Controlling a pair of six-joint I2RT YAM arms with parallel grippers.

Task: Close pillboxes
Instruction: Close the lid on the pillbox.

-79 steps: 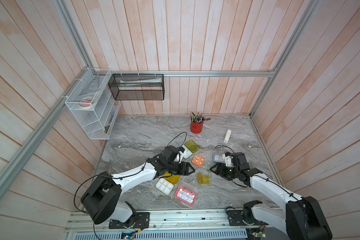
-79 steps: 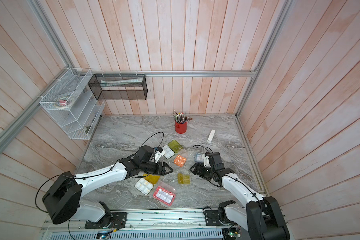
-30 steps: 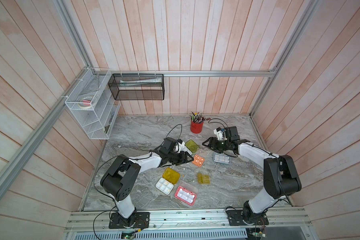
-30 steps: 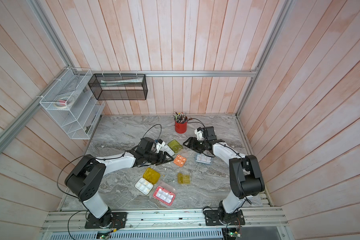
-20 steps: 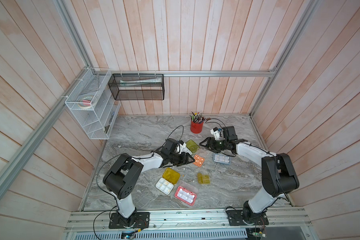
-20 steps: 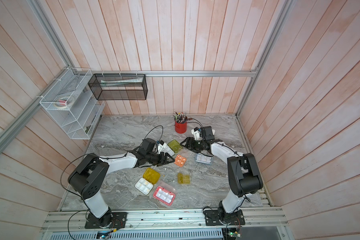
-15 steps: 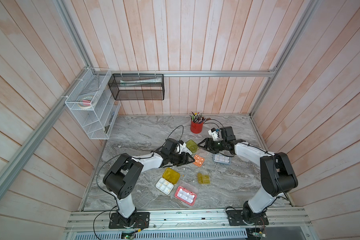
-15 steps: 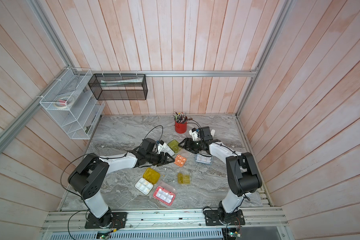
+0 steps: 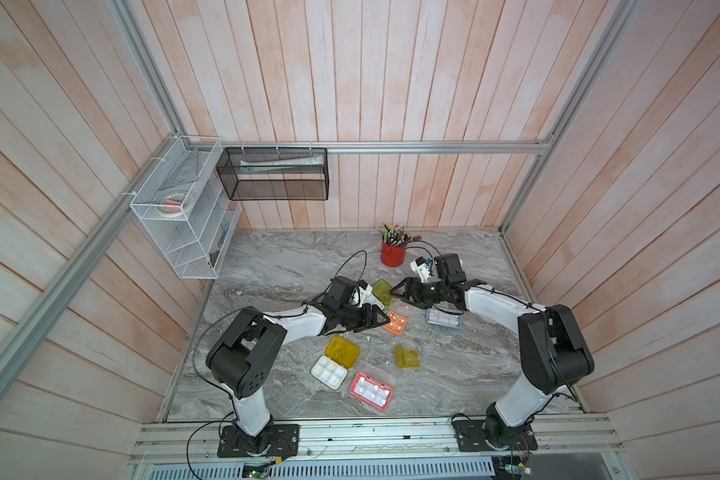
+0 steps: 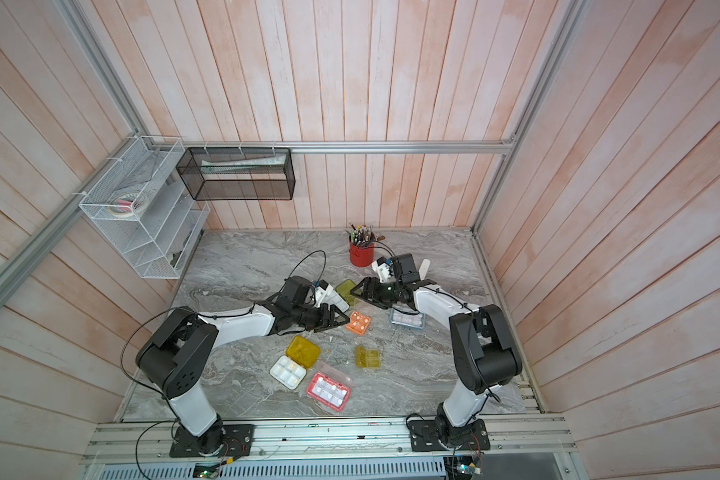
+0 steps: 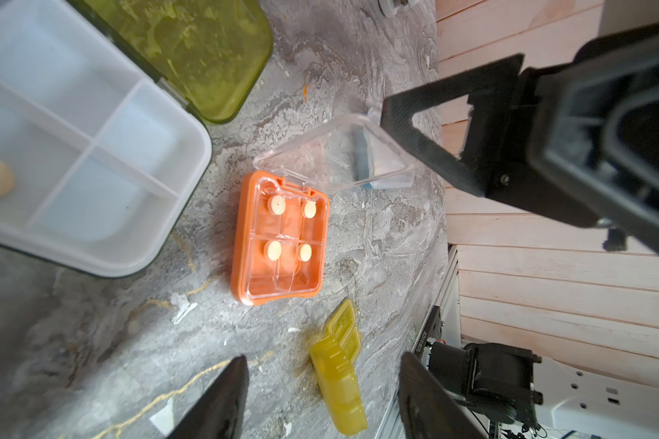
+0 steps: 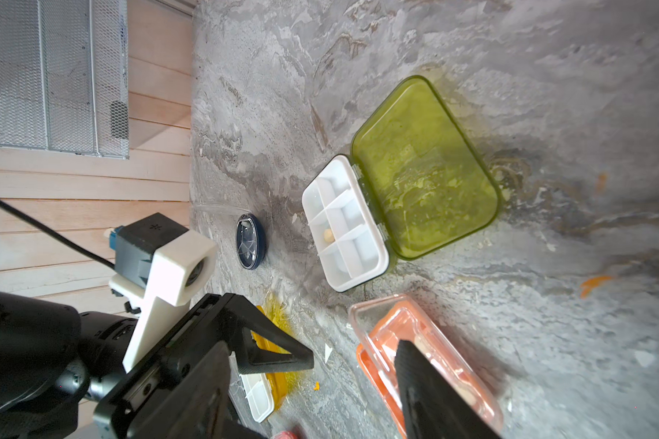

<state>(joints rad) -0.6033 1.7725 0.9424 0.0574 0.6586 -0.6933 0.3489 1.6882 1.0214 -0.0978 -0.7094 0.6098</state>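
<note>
- Orange pillbox (image 11: pixel 280 237), mid-tabletop, is sitting with its lid (image 11: pixel 331 152) raised.
- I'm aiming the right gripper (image 9: pixel 400 296) to fold it flat, left gripper (image 9: pixel 378 319) bracing the base; both are gaping, empty.

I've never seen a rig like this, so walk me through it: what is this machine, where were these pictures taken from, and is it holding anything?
This is a robot with a left arm and a right arm, each ending in a two-fingered gripper. Two pictures look down from overhead; the other two come from cameras on the arms' wrists. On the marble table lie plastic pillboxes, several open: orange, light blue, lime-olive, yellow, pink-red, small olive, round dark. A red cup of pencils stands at the back. The left gripper and right gripper are both open and hold nothing; one right finger is at the orange pillbox's raised clear lid.
</note>
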